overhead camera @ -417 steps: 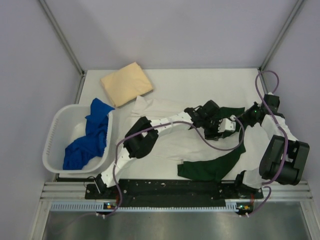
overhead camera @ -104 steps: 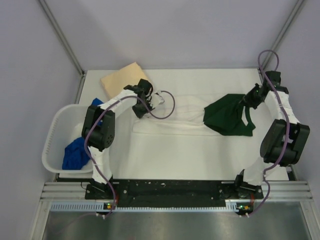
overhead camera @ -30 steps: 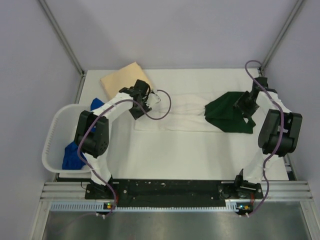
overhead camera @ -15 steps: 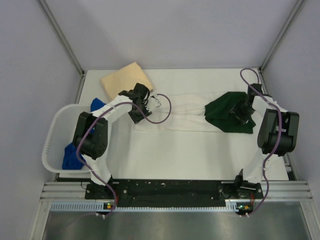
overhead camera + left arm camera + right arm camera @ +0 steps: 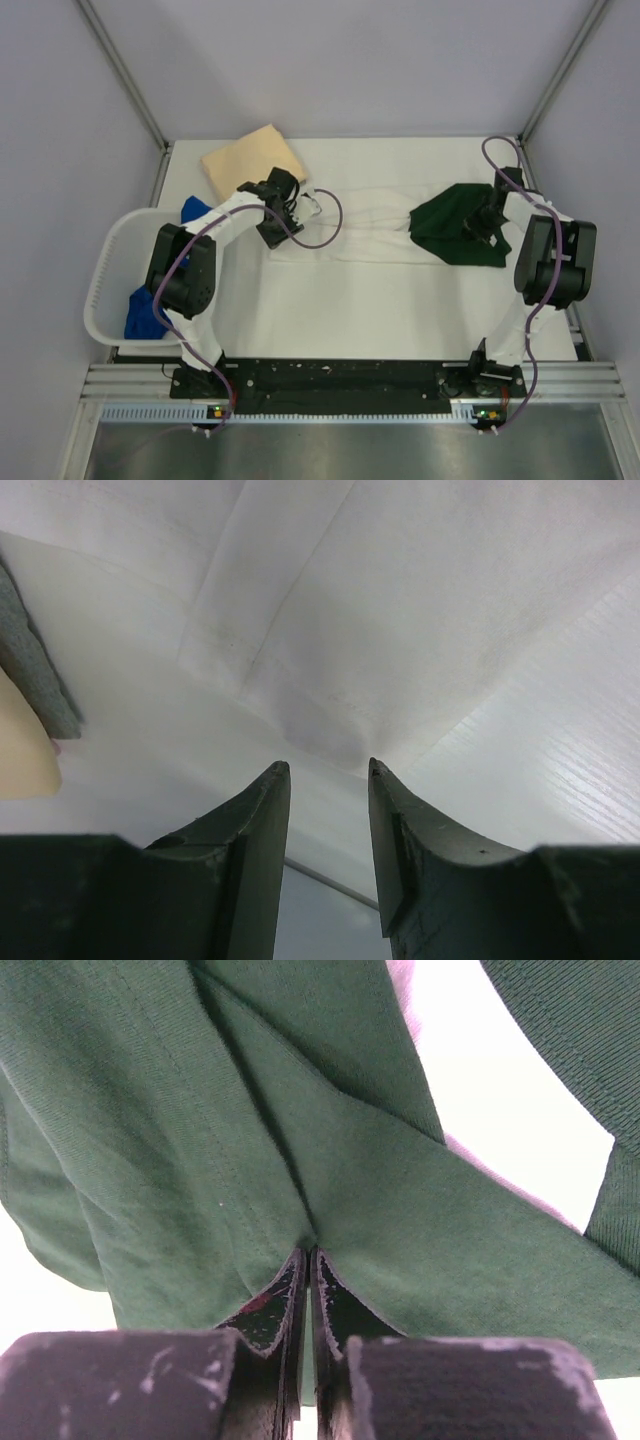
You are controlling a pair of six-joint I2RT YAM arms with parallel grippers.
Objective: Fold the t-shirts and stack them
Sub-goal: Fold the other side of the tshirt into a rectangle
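Tan t-shirt (image 5: 252, 160): it lay folded at the table's (image 5: 400, 165) far left corner.
Left gripper (image 5: 325, 770): your jaws stood apart, with the white t-shirt's (image 5: 360, 235) left hem corner just ahead of the tips.
Right gripper (image 5: 308, 1255): it was clamped on the green sleeve (image 5: 180, 1110), near the right edge.
Step advice: you probably needed to seat the left pinch fully on the hem, then lift both ends level.
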